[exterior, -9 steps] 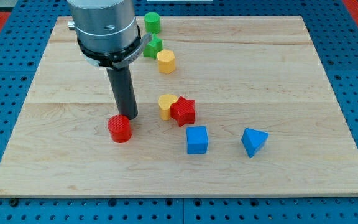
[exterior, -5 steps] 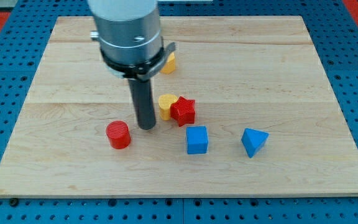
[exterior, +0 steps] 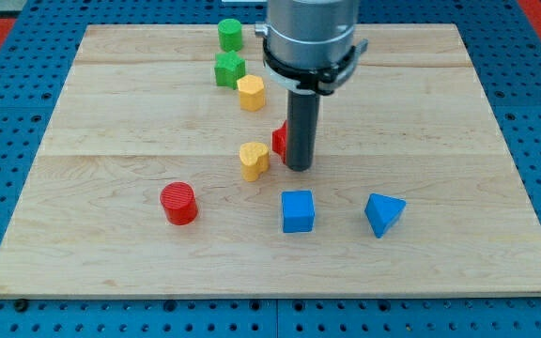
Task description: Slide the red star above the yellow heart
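The yellow heart (exterior: 254, 160) lies near the middle of the wooden board (exterior: 111, 122). The red star (exterior: 279, 141) sits just to the upper right of the heart, mostly hidden behind my rod; only its left edge shows. My tip (exterior: 298, 168) rests on the board right of the heart and just below the red star, touching or nearly touching the star.
A red cylinder (exterior: 178, 204) lies at lower left. A blue cube (exterior: 297, 210) and a blue triangular block (exterior: 383, 214) lie below my tip. A yellow hexagonal block (exterior: 250, 93), a green block (exterior: 229, 69) and a green cylinder (exterior: 230, 35) line up toward the view's top.
My tip has swung from beside the red cylinder, past the heart, to the right. The red star has moved up and right, off the heart's right side. The heart shifted little.
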Tool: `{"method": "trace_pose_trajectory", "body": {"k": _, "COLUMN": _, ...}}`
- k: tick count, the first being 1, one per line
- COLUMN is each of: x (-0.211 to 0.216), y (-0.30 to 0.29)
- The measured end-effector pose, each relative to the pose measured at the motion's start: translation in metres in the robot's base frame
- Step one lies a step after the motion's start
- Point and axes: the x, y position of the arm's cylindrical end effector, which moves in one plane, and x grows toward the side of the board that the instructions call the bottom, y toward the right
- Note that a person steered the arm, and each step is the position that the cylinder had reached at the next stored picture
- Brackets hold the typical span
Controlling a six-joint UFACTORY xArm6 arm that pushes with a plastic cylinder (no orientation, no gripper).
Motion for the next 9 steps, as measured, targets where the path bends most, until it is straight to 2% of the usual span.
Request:
{"method": "trace_pose_trajectory", "body": {"k": 1, "x": -0.014, "y": 0.001}}
{"method": "trace_pose_trajectory", "body": {"k": 4, "x": -0.014, "y": 0.058}}
{"method": "trace_pose_trajectory", "body": {"k": 7, "x": -0.014, "y": 0.037}}
{"method": "trace_pose_trajectory", "body": {"k": 9, "x": -0.042, "y": 0.042}}
